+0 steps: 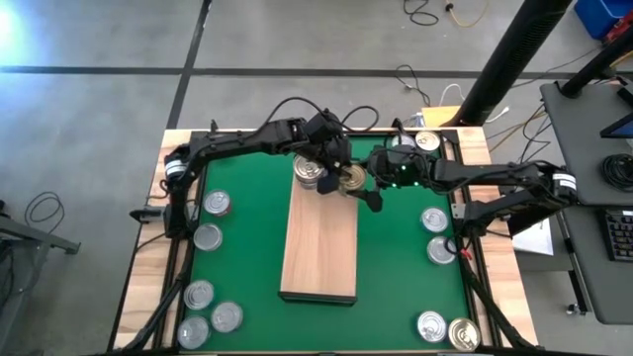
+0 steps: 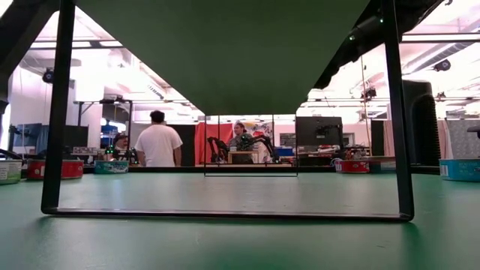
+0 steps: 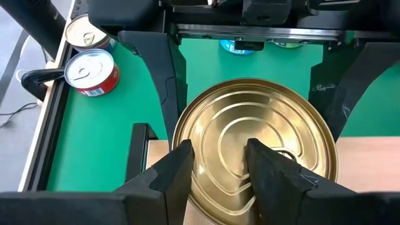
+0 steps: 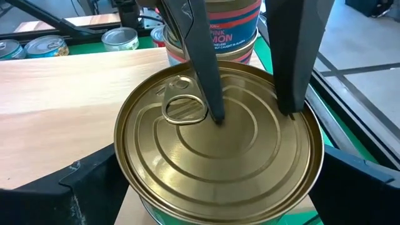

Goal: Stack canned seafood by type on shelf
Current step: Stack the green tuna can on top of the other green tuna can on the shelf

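Up at the shelf's (image 1: 318,242) top end, the right gripper (image 1: 368,185) spreads wide around a gold-topped tin (image 4: 219,156) while the left gripper's (image 3: 219,164) narrowly parted fingertips press on its lid.

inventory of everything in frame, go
shelf: 1, light wood, centre of the mat
green mat: 1, covers the table
gold-topped can: 1, far end of the shelf
stacked cans: silver-topped, beside it on the shelf; count hidden by the arm
silver-topped cans: 5, mat's left side
silver-topped cans: 3, mat's right side
gold-topped can: 1, near right corner
can: at least 1, far right corner
person: white shirt, in the room behind the table; others there are unclear
left tool: fingers slightly apart, tips on the shelf's gold lid
right tool: open, flanking that can
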`<state>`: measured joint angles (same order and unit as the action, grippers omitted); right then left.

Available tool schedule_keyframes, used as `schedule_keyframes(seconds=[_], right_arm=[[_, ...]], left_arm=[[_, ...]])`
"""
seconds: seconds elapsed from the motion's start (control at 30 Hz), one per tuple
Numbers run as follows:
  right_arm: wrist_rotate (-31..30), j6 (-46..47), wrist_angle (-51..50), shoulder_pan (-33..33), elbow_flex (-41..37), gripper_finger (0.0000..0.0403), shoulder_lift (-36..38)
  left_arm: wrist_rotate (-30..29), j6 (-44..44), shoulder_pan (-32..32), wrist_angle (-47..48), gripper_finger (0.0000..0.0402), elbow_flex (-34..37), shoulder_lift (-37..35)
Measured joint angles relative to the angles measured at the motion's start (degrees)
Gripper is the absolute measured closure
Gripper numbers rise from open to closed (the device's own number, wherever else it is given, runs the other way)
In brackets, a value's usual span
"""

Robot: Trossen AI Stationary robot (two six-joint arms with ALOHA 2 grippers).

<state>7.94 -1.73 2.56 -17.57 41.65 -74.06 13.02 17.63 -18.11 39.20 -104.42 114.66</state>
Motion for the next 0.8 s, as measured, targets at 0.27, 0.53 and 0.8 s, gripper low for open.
schedule_keyframes(seconds=[0.27,0.53,0.8], right_arm=[[0.39,-0.55,6.54,-0.05,0.04,0.0003,-5.5],[0.31,-0.79,9.74,-0.03,-0.15,0.0003,-5.92],[0.22,-1.27,9.71,0.08,0.02,0.0003,-5.97]], left_arm=[[6.27,5.13,-0.18,-0.12,0.0259,-0.35,-1.59],[10.24,4.5,0.17,-6.0,0.0297,0.33,-0.26],[9.07,3.06,0.82,-3.28,0.0346,0.92,0.16]])
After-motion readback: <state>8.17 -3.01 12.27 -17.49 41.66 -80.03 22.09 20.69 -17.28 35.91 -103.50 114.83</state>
